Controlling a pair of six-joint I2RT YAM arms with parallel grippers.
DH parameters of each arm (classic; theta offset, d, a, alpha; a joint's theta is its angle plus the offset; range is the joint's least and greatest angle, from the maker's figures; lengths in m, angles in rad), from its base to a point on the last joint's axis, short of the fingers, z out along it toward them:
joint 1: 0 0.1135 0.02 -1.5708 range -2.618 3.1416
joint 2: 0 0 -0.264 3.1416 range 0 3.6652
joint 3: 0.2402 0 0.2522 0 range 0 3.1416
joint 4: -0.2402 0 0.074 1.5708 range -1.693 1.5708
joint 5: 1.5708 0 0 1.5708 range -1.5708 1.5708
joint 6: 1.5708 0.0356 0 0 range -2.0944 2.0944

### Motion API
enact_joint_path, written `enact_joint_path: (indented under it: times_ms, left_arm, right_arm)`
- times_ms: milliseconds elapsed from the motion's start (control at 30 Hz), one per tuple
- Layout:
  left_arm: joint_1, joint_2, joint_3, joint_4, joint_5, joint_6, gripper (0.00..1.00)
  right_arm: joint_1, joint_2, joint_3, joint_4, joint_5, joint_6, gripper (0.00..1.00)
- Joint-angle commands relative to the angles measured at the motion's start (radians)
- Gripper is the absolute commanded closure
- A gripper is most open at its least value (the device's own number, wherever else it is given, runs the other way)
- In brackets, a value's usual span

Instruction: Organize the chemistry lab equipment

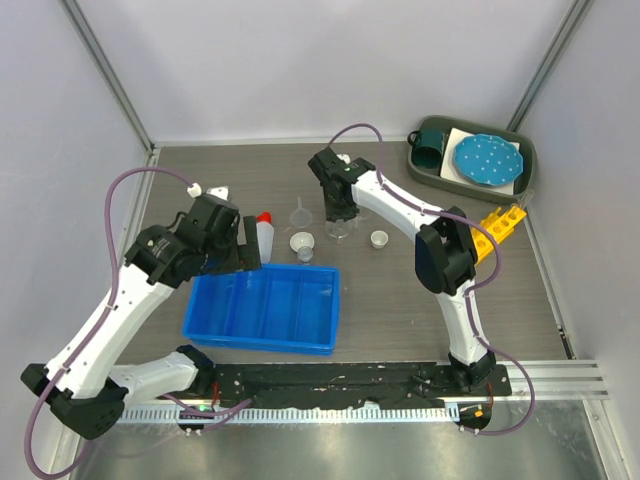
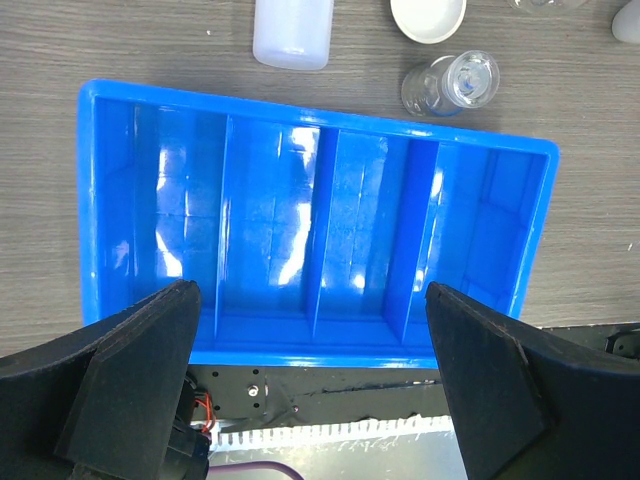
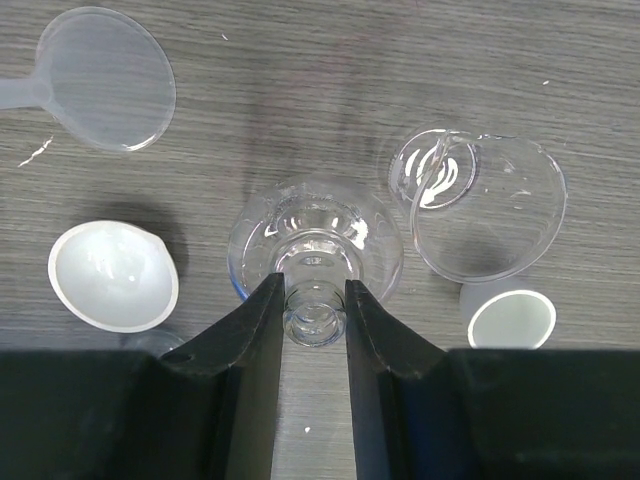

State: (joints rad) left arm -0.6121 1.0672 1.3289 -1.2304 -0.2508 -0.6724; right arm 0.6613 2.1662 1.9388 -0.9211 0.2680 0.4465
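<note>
My right gripper (image 3: 315, 292) is shut on the neck of a clear flask (image 3: 315, 225) that stands upright on the table; both fingers press against the neck. Around the flask are a clear funnel (image 3: 105, 78), a white round dish (image 3: 112, 275), a clear beaker (image 3: 480, 205) standing upright and another small white dish (image 3: 512, 318). My left gripper (image 2: 310, 292) hangs open above the near rim of the blue divided bin (image 2: 320, 125), with nothing between its fingers. The white squeeze bottle (image 1: 265, 238) with its red nozzle and a small beaker (image 2: 450, 85) stand just behind the bin.
A yellow holed rack (image 1: 497, 228) lies at the right, close to the right arm. At the back right, a grey tray (image 1: 527, 175) holds a teal mug (image 1: 430, 148) and a blue dotted plate (image 1: 487, 160). The bin's compartments hold nothing.
</note>
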Motion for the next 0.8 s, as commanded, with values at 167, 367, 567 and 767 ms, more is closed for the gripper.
enact_joint_path:
  times_ms: [167, 367, 567, 767]
  left_arm:
    - [0.011, -0.036, -0.005, 0.008, -0.004, 0.011, 0.0]
    - [0.014, -0.052, 0.0, 0.0, -0.005, 0.011, 0.0]
    - [0.014, -0.072, 0.003, -0.006, -0.008, 0.011, 0.0]
    - [0.015, -0.076, -0.002, -0.004, -0.002, 0.013, 0.0]
  right_arm:
    - [0.034, -0.017, 0.031, -0.045, 0.051, 0.001, 0.99]
    - [0.05, -0.065, 0.075, -0.087, 0.089, -0.003, 0.99]
    - [0.086, -0.12, 0.126, -0.143, 0.134, -0.011, 0.99]
    - [0.142, -0.187, 0.16, -0.205, 0.191, -0.009, 0.99]
